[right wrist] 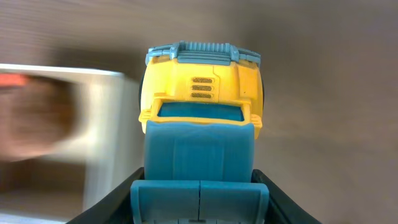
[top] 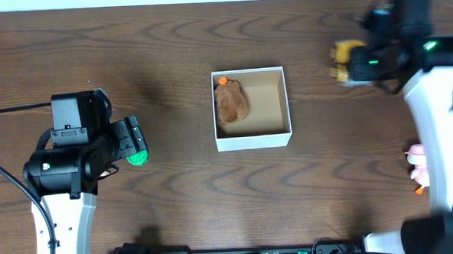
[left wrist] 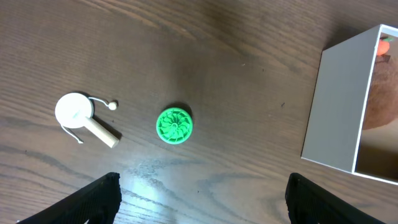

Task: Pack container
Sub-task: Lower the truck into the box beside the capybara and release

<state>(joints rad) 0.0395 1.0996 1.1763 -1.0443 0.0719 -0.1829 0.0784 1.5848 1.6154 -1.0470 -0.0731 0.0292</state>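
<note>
The container (top: 253, 141) holds a toy (top: 232, 104) (brown).

Black-and-white arms (top: 60, 165), green indicator lights (top: 374, 60)

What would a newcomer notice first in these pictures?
First, the white container in the middle of the table, with a brown toy in its left half. Then the right hand, which grips a yellow and blue toy truck to the container's right, and a green disc near the open left hand.

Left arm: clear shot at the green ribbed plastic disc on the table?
Probably yes: the green ribbed disc lies on the wooden table just ahead of the open left gripper, nothing over it.
</note>
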